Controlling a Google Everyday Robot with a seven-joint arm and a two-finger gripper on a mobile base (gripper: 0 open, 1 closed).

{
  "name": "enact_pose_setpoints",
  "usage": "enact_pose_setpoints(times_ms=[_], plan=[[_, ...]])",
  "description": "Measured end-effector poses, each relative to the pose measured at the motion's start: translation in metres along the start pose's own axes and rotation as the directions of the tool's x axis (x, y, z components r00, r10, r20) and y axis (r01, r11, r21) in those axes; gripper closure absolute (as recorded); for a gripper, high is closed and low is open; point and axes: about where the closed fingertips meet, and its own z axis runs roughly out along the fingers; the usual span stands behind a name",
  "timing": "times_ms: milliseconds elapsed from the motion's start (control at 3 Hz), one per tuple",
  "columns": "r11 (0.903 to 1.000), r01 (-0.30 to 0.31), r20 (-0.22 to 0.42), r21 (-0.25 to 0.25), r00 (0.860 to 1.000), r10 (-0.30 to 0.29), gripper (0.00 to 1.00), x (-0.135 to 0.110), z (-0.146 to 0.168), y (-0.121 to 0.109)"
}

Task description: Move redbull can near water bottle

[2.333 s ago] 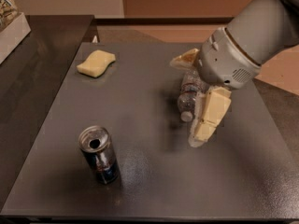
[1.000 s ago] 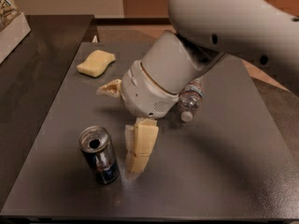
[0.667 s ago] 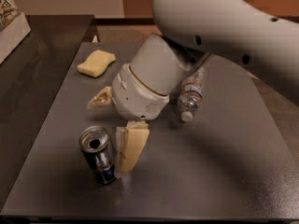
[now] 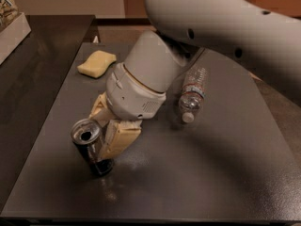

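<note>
Redbull can (image 4: 91, 149) sits at the front-left of the table (image 4: 221, 178), tilted, silver top leaning left and toward the camera, base on or just off the surface; we can't tell which. Gripper (image 4: 102, 134) is right on it: we see one tan finger (image 4: 120, 138) pressed against the can's right side and the other behind the can's top, so we read the claw as still closing, with the can between. The grey-white wrist sits directly above and behind the can, and the arm (image 4: 225, 22) runs up to the top right. Water bottle (image 4: 191, 94) lies on its side near mid-table, white cap pointing toward the camera, right of the wrist and well apart from the can. Bare table shows between the two. Yellow sponge (image 4: 97, 63) lies flat at the back-left of the table, apart from everything else. Left of the table we see a darker counter (image 4: 37, 65), with a white box (image 4: 11, 29) at its far-left edge.
</note>
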Motion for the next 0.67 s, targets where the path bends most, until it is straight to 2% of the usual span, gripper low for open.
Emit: enact_pose_setpoints(times_ms=[333,667], plan=[[1.0,-0.005,0.009,0.006,1.0,0.005,0.87,-0.001,-0.005,-0.004],[0.9991,-0.026,0.003,0.034,1.0,0.026,1.0,0.001,-0.015,-0.016]])
